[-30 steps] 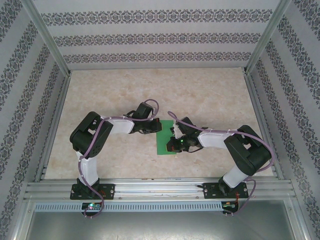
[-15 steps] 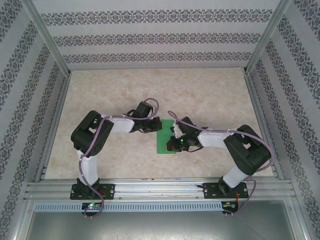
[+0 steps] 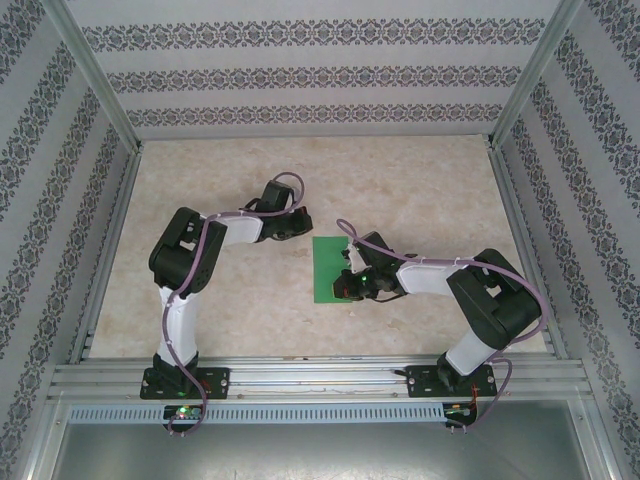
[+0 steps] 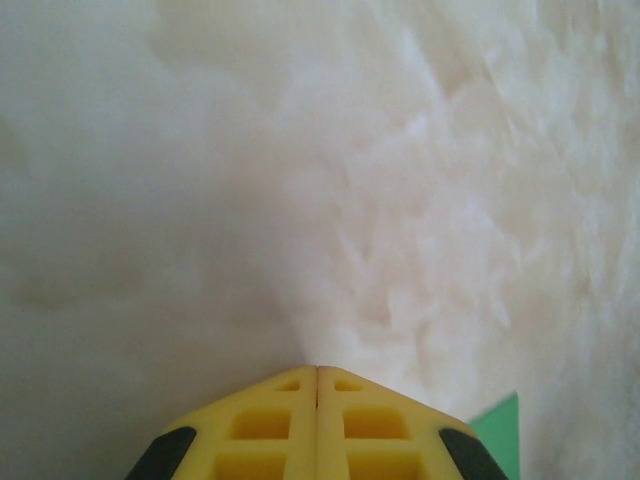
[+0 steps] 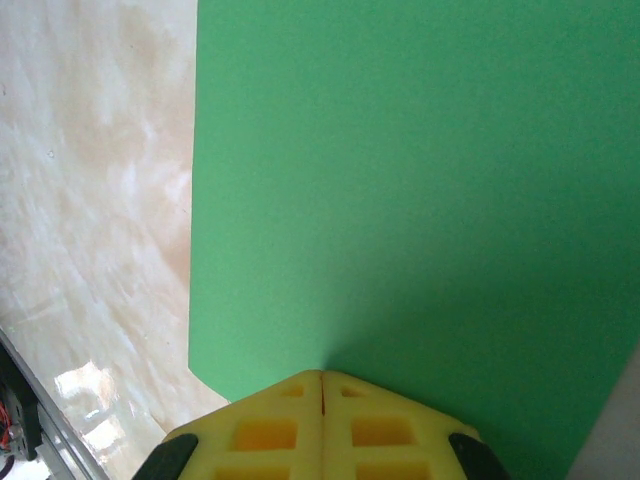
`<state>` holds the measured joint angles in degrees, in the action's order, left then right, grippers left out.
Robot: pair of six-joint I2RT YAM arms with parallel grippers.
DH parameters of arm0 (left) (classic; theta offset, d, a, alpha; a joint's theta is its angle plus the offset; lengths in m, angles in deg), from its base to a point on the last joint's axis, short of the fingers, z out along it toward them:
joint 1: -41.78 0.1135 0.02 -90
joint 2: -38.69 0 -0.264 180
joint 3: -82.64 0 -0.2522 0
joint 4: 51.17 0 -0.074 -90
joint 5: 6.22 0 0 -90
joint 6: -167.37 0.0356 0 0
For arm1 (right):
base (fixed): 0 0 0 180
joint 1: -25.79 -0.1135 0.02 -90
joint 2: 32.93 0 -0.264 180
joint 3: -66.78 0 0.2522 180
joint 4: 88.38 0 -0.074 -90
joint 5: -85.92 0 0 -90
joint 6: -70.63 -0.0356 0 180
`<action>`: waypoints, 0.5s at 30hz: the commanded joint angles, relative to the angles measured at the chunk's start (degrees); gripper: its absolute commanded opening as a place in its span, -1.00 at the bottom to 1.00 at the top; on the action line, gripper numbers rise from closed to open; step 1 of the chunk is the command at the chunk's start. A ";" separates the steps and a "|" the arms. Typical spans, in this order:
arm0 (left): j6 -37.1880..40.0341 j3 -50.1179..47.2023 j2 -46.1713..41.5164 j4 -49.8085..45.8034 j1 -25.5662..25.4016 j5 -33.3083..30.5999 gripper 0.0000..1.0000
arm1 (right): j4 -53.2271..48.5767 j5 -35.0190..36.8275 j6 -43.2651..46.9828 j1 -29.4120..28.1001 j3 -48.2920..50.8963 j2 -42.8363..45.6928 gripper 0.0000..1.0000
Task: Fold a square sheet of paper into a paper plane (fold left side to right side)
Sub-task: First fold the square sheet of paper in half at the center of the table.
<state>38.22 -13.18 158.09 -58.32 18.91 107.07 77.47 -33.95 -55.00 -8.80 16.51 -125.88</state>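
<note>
Both closed: right fingers over green paper, left fingers near it.

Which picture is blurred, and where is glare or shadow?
Left wrist view: the table looks soft and blurred beyond the left pincer. Right wrist view: a soft shadow lies on the paper ahead of the right pincer, and glare shines on the table at lower left. Top view: sharp, evenly lit.
</note>
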 commanded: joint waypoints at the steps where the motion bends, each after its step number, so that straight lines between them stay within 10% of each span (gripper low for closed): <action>1: 1.81 1.48 2.07 -1.66 1.74 -4.93 -1.00 | -13.12 3.95 -0.17 -0.19 4.58 -3.04 -1.00; 15: 1.54 -11.95 -16.52 -3.73 -0.83 -0.46 -1.00 | -9.40 3.43 -3.12 -0.18 3.98 -0.88 -1.00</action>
<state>39.09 -22.82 146.74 -59.81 19.35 105.39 77.50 -34.45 -57.12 -8.82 17.08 -125.12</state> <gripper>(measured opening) 0.056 0.056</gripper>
